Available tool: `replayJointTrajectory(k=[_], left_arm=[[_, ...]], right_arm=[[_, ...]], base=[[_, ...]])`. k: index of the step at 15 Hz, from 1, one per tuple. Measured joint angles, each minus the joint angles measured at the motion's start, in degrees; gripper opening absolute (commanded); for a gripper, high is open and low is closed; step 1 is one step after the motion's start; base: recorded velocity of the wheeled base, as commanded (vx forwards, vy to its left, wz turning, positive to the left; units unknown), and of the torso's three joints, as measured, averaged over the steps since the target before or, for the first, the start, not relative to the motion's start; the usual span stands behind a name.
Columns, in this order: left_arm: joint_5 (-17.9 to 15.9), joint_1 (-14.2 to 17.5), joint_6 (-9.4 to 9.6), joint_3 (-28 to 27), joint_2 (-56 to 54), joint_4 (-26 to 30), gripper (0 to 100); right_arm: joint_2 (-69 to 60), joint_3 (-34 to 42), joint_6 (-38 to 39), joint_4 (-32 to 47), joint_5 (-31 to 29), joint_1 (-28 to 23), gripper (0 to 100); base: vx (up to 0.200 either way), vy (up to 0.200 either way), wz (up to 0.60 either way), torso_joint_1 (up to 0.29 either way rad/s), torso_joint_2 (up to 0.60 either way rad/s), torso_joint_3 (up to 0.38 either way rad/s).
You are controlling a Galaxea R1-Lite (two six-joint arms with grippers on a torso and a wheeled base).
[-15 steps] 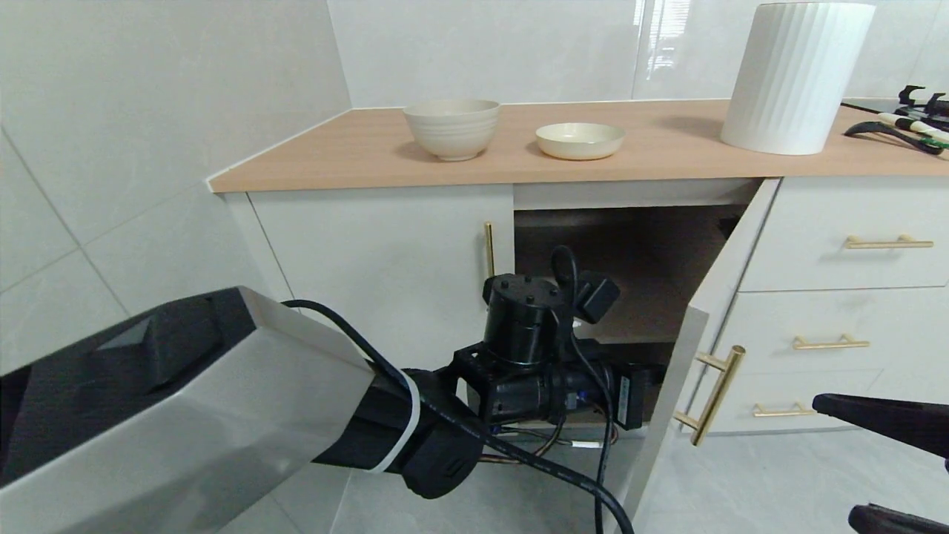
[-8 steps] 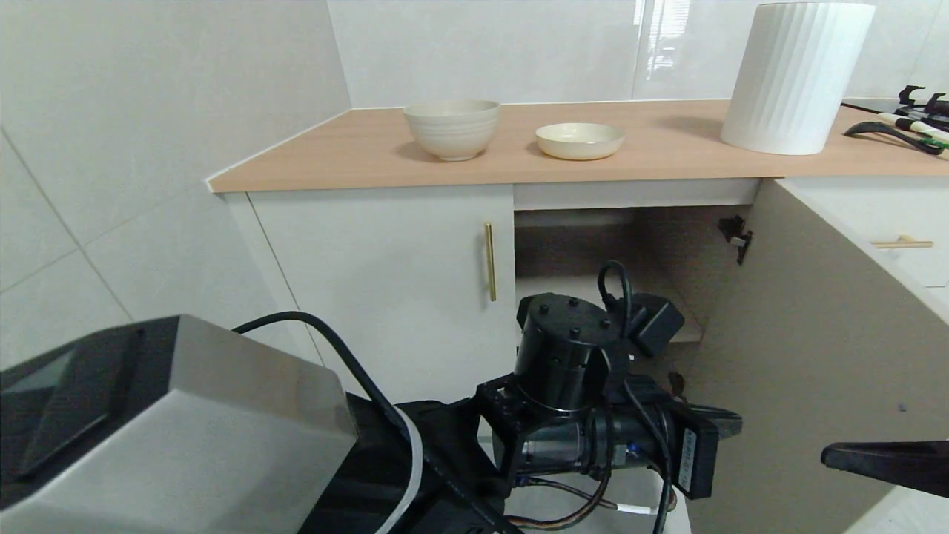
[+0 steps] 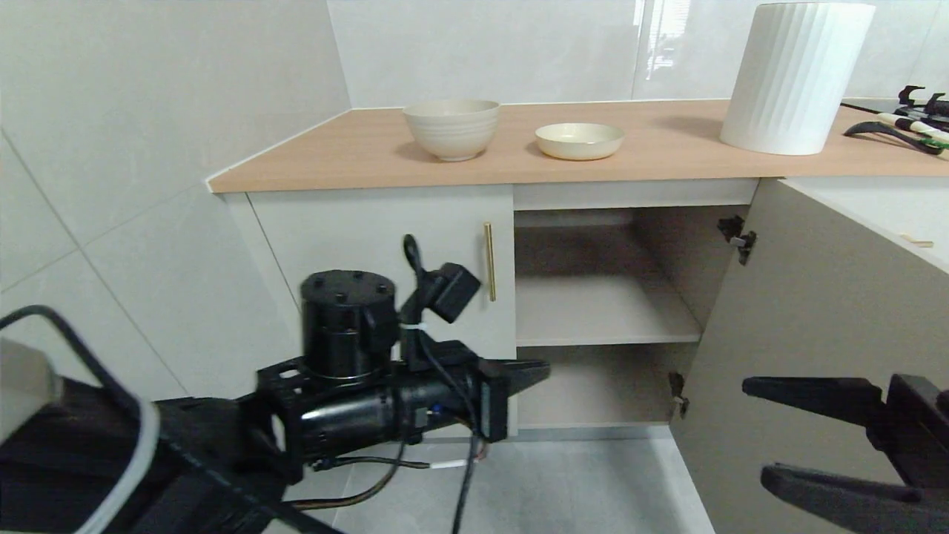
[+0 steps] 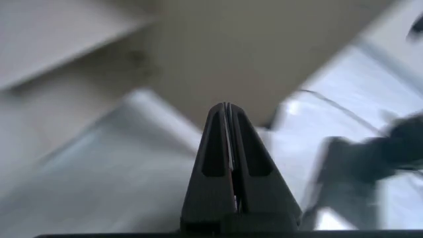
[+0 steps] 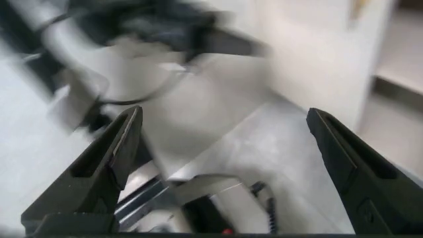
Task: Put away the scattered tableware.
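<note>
— Bowl (image 3: pixel 451 127) and dish (image 3: pixel 580 140), where do they sit?

— Both stand on the countertop (image 3: pixel 356 159), well above either pair of jaws. The cream bowl is up and a little behind the tips of the left gripper (image 3: pixel 541 371). The shallow dish is just beside the bowl, apart from it, above the gap between the two grippers.

— What do the left jaws have hold of?

— Nothing. The left wrist view shows them (image 4: pixel 227 116) pressed flat together, empty, over pale floor.

— And the right gripper (image 3: pixel 755 430)?

— Spread wide with nothing between its fingers. Its own camera shows the two dark fingers (image 5: pixel 112 158) far apart above the floor.

— What lies around them?

— Ahead of the left tips is the cupboard opening, with its bare shelf (image 3: pixel 600 311) slightly above them. The swung-out door (image 3: pixel 808 326) stands just behind the right jaws. The closed door (image 3: pixel 385 237) and its gold handle (image 3: pixel 488 261) are behind and above the left gripper. Far above the right jaws, on the same countertop, stand a ribbed white canister (image 3: pixel 797 74) and some utensils (image 3: pixel 901 130).
</note>
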Motion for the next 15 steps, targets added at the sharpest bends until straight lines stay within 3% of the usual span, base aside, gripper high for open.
replayJointTrajectory(k=[3,5,7,8,10,15], left_arm=[[4.0,6.3,3.44,9.3,-12.0,4.5,0],[6.3,8.8,4.71,12.2,-20.5,12.8,0],[7.6,11.6,5.24,12.9,-28.3,21.2,0],[7.8,13.6,5.33,12.7,-31.3,24.7,100],[8.2,16.5,4.95,10.4,-35.0,28.4,100],[10.9,21.0,4.02,7.2,-36.6,28.7,100]], right_arm=[[5.6,-6.7,-0.4,0.3,-2.5,-1.9,100],[8.2,-11.7,-0.4,7.3,-3.8,-2.3,100],[9.8,-14.4,-0.5,11.6,-11.0,-2.4,100],[10.1,-15.1,-0.5,11.9,-14.6,-2.4,100],[9.9,-16.2,-0.5,14.3,-18.4,-2.5,100],[10.1,-20.2,-0.4,20.8,-24.7,-2.5,100]], base=[[0.000,0.000,0.00,0.000,0.00,0.000],[0.000,0.000,0.00,0.000,0.00,0.000],[0.000,0.000,0.00,0.000,0.00,0.000],[0.000,0.000,0.00,0.000,0.00,0.000],[0.000,0.000,0.00,0.000,0.00,0.000],[0.000,0.000,0.00,0.000,0.00,0.000]])
